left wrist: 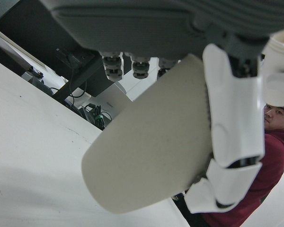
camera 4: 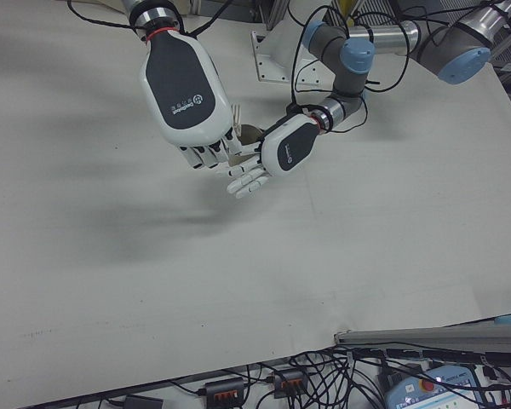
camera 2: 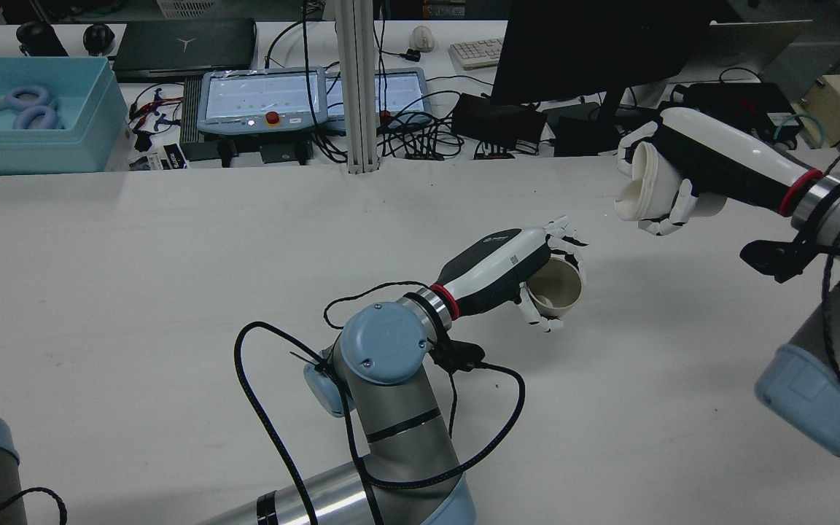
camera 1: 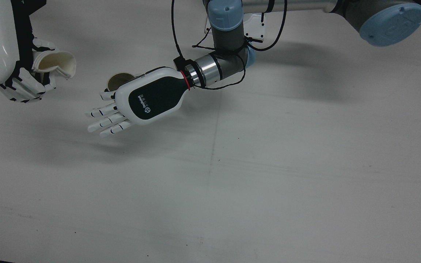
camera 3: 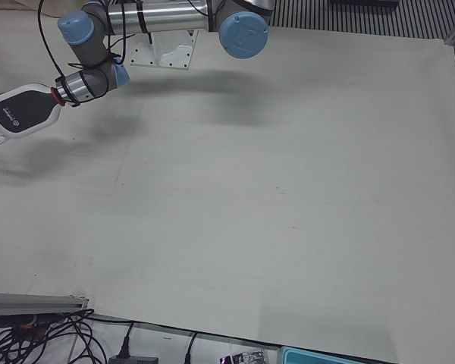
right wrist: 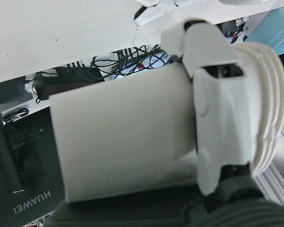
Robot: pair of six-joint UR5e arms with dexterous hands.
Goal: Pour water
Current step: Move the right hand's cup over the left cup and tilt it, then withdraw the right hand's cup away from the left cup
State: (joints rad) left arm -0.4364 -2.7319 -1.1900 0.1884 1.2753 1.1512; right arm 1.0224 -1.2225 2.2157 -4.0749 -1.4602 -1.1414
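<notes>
1. We see a white paper cup (camera 2: 642, 191) held off the table in the right hand (camera 2: 675, 182), fingers wrapped around its wall, which is squeezed out of round; it lies tipped on its side, mouth toward the second cup.
2. That tan paper cup (camera 2: 555, 286) is held off the table (camera 2: 172, 277), leaning, in the left hand (camera 2: 507, 273): the thumb and some fingers curl about its wall, while the others stretch out straight. We judge this a real hold.
3. The two cups are well apart, so pouring now would spill on the table.
4. The crushed rim could send water sideways, and the leaning tan cup could tip in the hand under the stream.
5. The rear view shows the tan cup's open mouth; the front view hides most of it under the left hand, and the left-front view misses both cups.
6. We cannot tell whether either cup holds water.
</notes>
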